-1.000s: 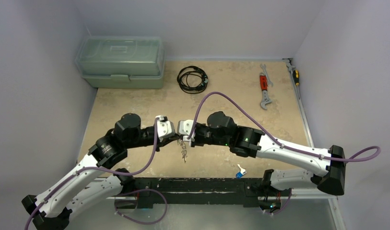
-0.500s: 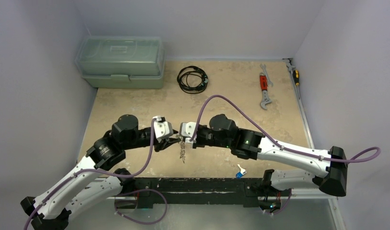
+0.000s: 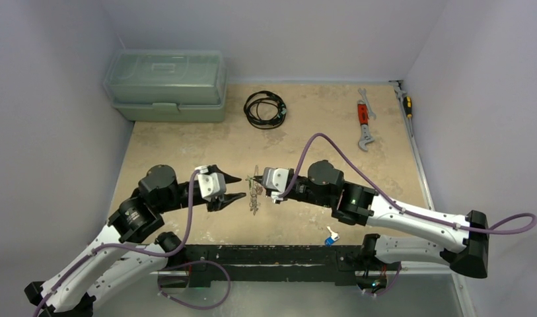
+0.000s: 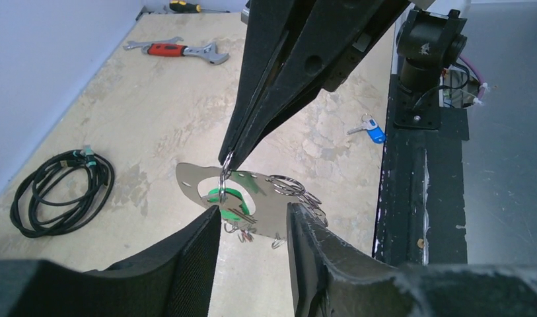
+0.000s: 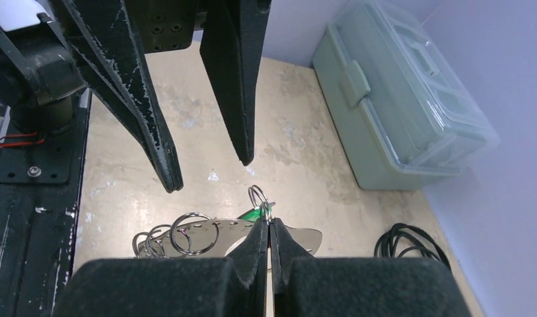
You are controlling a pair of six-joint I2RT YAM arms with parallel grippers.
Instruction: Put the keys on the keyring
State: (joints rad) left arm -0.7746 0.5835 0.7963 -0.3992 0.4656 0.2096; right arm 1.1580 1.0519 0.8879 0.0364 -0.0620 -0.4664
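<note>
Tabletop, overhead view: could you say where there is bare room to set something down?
Bare: between the black coiled cable and red-handled wrench, and in front of the green plastic toolbox. Crowded: centre, around left gripper, right gripper and metal key bundle.

The left arm (image 3: 100, 254), at lower left of the top view, and the right arm (image 3: 411, 214), at lower right, alternate white plastic shells with black cylindrical joint housings. A purple cable (image 3: 331, 142) trails along each. The left gripper (image 3: 242, 187) and right gripper (image 3: 257, 186) pair silvery-white blocks with black tapered fingers (image 5: 153, 119), scuffed pale along their edges.
</note>
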